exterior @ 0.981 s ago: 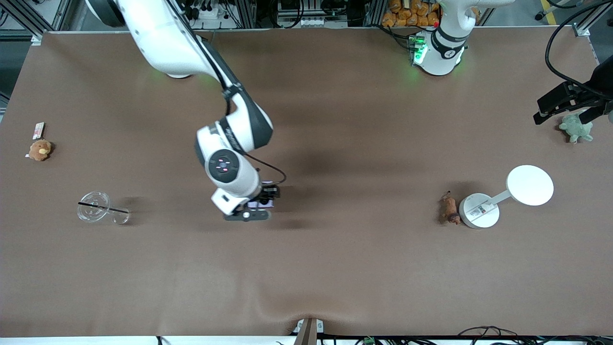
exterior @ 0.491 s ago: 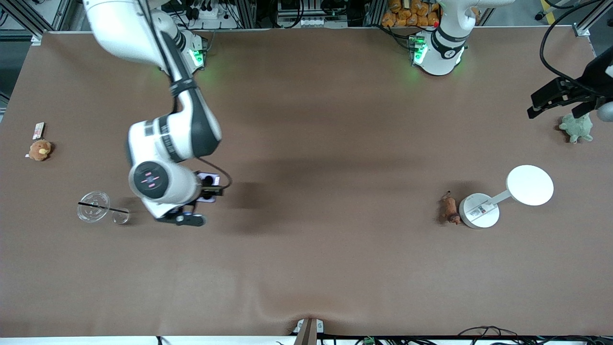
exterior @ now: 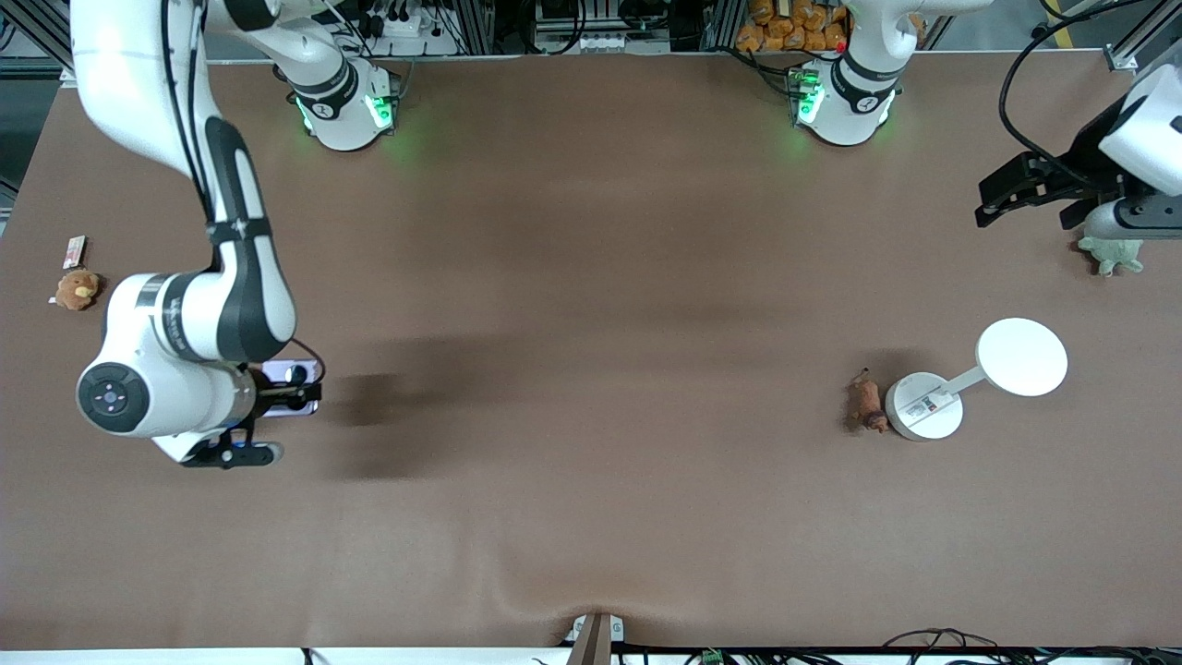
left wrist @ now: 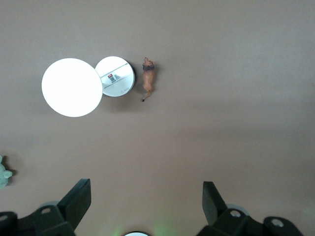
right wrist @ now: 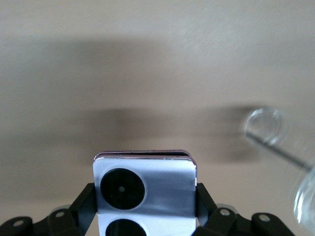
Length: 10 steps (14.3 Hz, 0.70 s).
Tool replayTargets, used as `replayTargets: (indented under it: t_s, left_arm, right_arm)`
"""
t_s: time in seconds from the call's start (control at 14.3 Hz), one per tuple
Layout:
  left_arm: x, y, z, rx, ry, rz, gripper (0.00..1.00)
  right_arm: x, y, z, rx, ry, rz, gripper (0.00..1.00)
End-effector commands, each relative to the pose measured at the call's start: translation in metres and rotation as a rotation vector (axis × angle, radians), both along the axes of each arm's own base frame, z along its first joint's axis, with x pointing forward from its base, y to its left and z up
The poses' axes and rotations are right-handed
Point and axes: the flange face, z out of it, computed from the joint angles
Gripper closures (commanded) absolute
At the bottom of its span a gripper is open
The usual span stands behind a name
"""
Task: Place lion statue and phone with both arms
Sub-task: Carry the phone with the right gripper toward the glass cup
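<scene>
The lilac phone (exterior: 288,374) with two black circles is held up in the air by my right gripper (exterior: 294,392), shut on its edges, over the table toward the right arm's end. In the right wrist view the phone (right wrist: 145,189) fills the space between the gripper's (right wrist: 145,209) fingers. The reddish-brown lion statue (exterior: 866,404) lies on the table beside a white round base (exterior: 923,406). It also shows in the left wrist view (left wrist: 148,79). My left gripper (exterior: 1030,205) is open and empty, high over the table toward the left arm's end, and shows open in its wrist view (left wrist: 146,206).
A white disc (exterior: 1022,356) joins the white base by a short arm. A green plush (exterior: 1113,254) lies under the left wrist. A brown plush (exterior: 77,289) and a small card (exterior: 74,249) lie at the right arm's end. A clear glass piece (right wrist: 263,125) shows in the right wrist view.
My right arm has swung with the phone from mid-table toward the right arm's end and now covers the clear glass. My left gripper has shifted slightly toward the table's middle.
</scene>
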Motion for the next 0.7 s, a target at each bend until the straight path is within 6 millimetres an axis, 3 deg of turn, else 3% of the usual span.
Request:
replayTargets:
  t_s: [0.0,0.14,0.28,0.63]
  left_arm:
    - [-0.007,0.002,0.004,-0.003,-0.001,0.016,0.0]
    - [-0.007,0.004,-0.001,0.008,0.01,0.018,0.0]
    - [-0.007,0.006,0.0,0.008,0.008,0.021,0.0]
    - [-0.005,0.006,0.001,0.008,0.0,0.016,0.0]
  right_arm:
    - [0.005,-0.012,-0.041,0.015,0.016,0.039,0.57]
    - [0.003,-0.014,-0.061,0.007,0.042,0.044,0.56]
    - [0.003,-0.017,-0.063,0.002,0.036,0.046,0.55]
    - [-0.005,-0.025,-0.083,-0.024,0.034,0.058,0.32]
